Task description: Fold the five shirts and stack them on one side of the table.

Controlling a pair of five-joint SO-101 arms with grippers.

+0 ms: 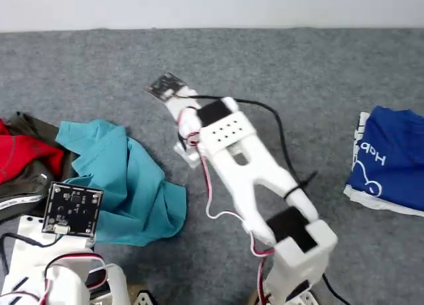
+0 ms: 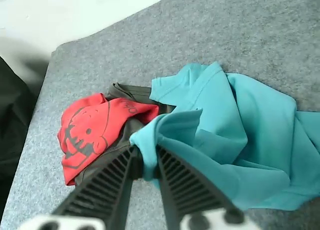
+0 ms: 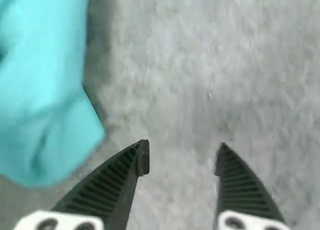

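Note:
A crumpled teal shirt (image 1: pixel 129 182) lies left of centre on the grey carpeted table. My left gripper (image 2: pixel 145 162) is shut on a raised fold of the teal shirt (image 2: pixel 235 135), at the edge nearest the red shirt. A red shirt (image 2: pixel 87 130) rests on a dark olive shirt (image 2: pixel 127 92) at the far left. A folded blue shirt (image 1: pixel 391 159) sits at the right edge. My right gripper (image 3: pixel 182 157) hangs open over bare carpet, just beside the teal shirt's edge (image 3: pixel 42 105), holding nothing.
The right arm (image 1: pixel 228 142) stretches across the middle of the table with its black cable (image 1: pixel 281 136) trailing behind. The left arm's base (image 1: pixel 59 265) stands at the front left. Grey carpet (image 1: pixel 311 79) spreads open between the teal and blue shirts.

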